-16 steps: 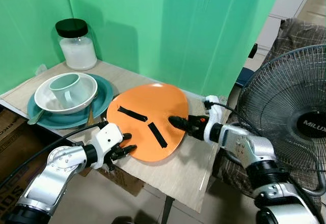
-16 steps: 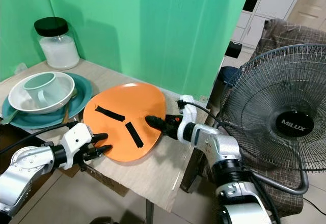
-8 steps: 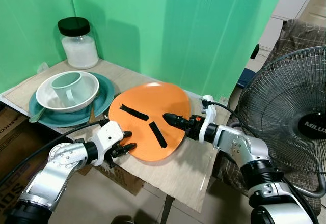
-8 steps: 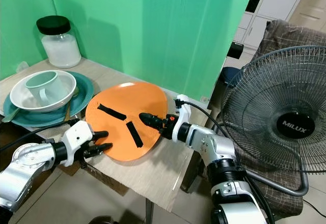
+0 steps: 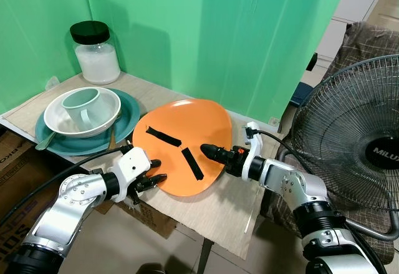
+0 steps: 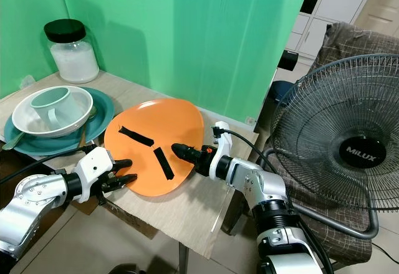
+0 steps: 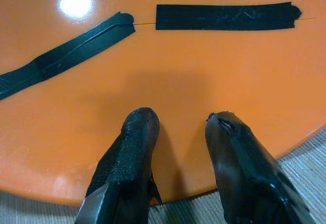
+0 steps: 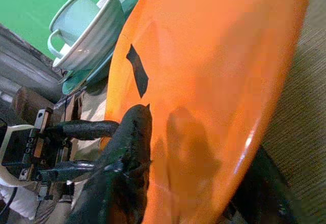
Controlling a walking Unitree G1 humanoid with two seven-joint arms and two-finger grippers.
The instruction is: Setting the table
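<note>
An orange plate (image 5: 181, 134) with black tape strips (image 5: 163, 138) lies tilted at the table's front, its right side raised. My right gripper (image 5: 209, 151) is shut on its right rim: one finger (image 8: 127, 147) lies on top and the other passes beneath. At the plate's near left edge is my left gripper (image 5: 156, 170), open. Both of its fingertips (image 7: 137, 132) hover over the orange surface just inside the rim, holding nothing.
A white bowl (image 5: 103, 117) holding a pale green mug (image 5: 84, 107) sits on a teal plate (image 5: 128, 115) at the left, with a spoon (image 5: 43, 142) beside it. Behind stands a black-lidded jar (image 5: 95, 53). A large fan (image 5: 355, 143) stands close on the right. The table's front edge (image 5: 218, 236) is near.
My right gripper has slid slightly further in over the plate and has turned a little. The left gripper stays at the near edge. The view has shifted a little.
</note>
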